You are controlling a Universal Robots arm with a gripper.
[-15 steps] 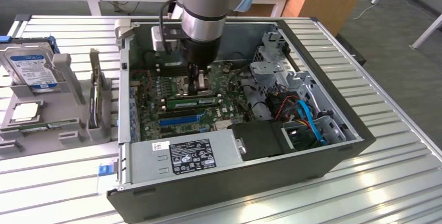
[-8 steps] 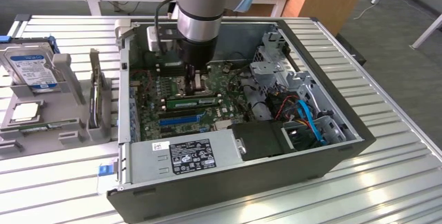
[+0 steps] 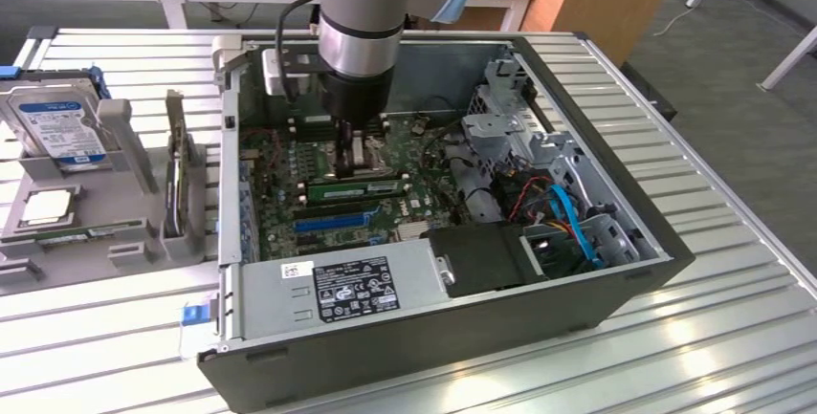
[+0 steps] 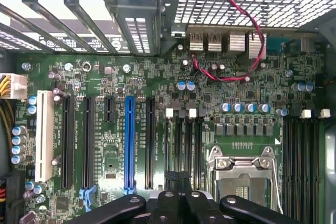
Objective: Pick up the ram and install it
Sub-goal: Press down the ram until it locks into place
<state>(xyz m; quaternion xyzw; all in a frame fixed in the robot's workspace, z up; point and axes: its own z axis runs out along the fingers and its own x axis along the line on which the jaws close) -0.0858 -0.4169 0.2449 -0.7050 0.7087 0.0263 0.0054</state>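
The open computer case (image 3: 434, 328) lies on its side on the slatted table (image 3: 715, 337), its power supply (image 3: 339, 290) at the near edge. Just beyond that, on the motherboard (image 3: 320, 161), the ram (image 3: 354, 187) stands on edge in a slot, a green stick with a pale label. The gripper (image 3: 347, 141) hangs low over the ram, beside the CPU socket (image 4: 241, 169), fingers (image 4: 181, 203) pressed together with nothing between them. Off the case, at the exterior view's left, a hard drive (image 3: 57, 127) stands in a grey holder.
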